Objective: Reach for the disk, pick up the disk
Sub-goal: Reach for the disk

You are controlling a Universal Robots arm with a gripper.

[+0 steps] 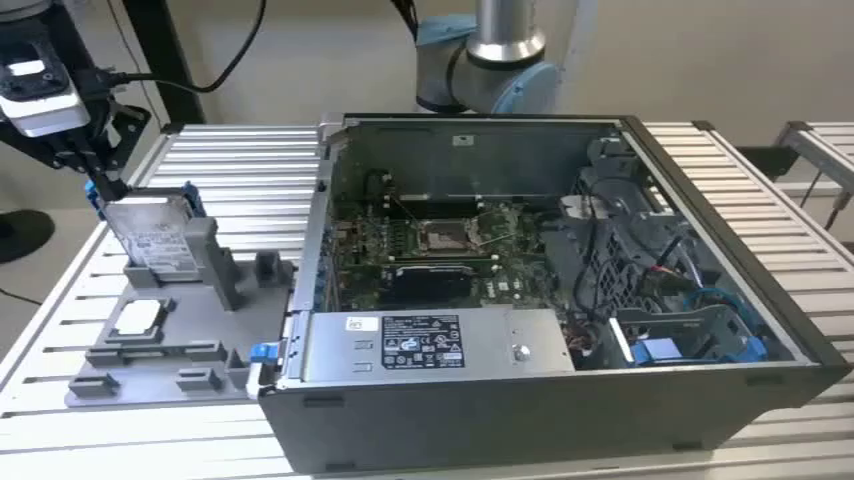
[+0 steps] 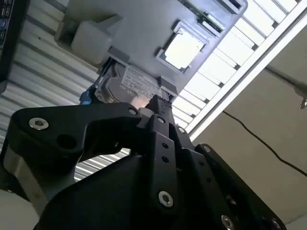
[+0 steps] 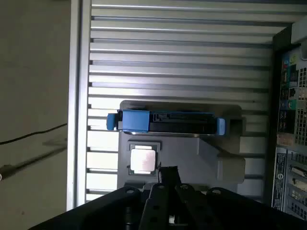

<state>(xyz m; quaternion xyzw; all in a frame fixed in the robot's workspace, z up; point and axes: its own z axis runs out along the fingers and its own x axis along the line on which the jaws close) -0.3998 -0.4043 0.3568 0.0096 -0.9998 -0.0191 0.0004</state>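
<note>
The disk (image 1: 150, 238) stands on edge in a grey fixture (image 1: 200, 345) on the slatted surface (image 1: 134, 440), to the exterior view's left of the open computer case (image 1: 561, 300). The end effector (image 1: 99, 178) hangs at the disk's upper blue corner with its fingers drawn together and nothing between them. Whether they touch the disk cannot be determined. The first wrist view shows the disk's top edge, and the second wrist view shows its label face, partly hidden by the fingers.
</note>
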